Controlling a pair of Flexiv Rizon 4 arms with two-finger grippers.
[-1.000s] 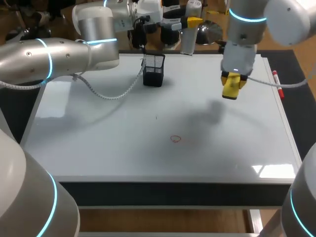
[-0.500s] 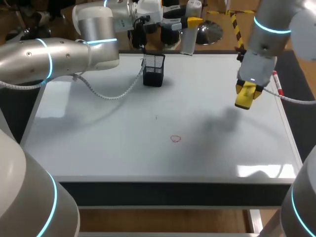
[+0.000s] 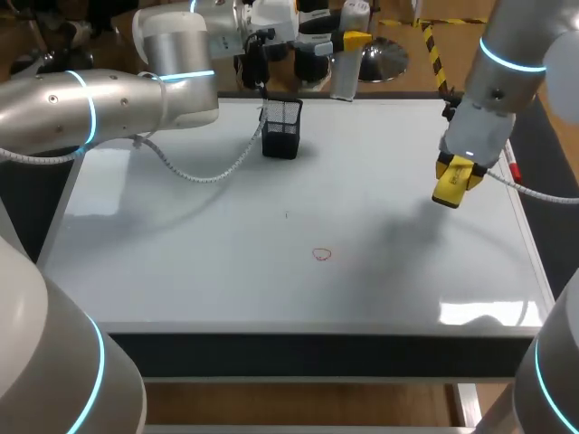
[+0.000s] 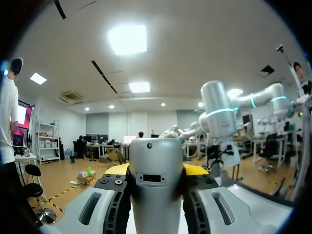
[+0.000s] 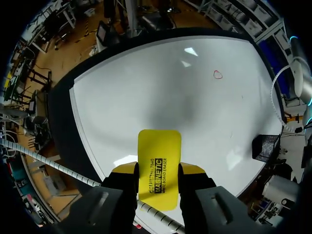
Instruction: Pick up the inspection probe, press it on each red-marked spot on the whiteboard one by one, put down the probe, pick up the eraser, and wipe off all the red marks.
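Note:
The whiteboard point(image 3: 181, 253) carries one small red ring mark point(image 3: 322, 254) near its front middle. My right gripper point(image 3: 455, 174) hangs above the board's right side, shut on the yellow eraser point(image 3: 450, 188). In the right wrist view the eraser point(image 5: 159, 151) juts out between the fingers of the right gripper point(image 5: 159, 171), with the whiteboard point(image 5: 146, 83) below and the red mark point(image 5: 218, 74) far ahead. My left gripper point(image 3: 336, 41) is beyond the board's back edge. In the left wrist view the left gripper point(image 4: 156, 169) is shut on the grey cylindrical probe point(image 4: 156, 156).
A black mesh holder point(image 3: 281, 128) stands on the board near its back edge, also seen in the right wrist view as a black mesh holder point(image 5: 265, 146). A red marker pen point(image 3: 508, 152) lies along the board's right edge. The left arm's cable point(image 3: 208, 167) hangs over the back left.
My right arm has carried the eraser rightwards and a little toward the front, over the board's right side. The left arm has not moved.

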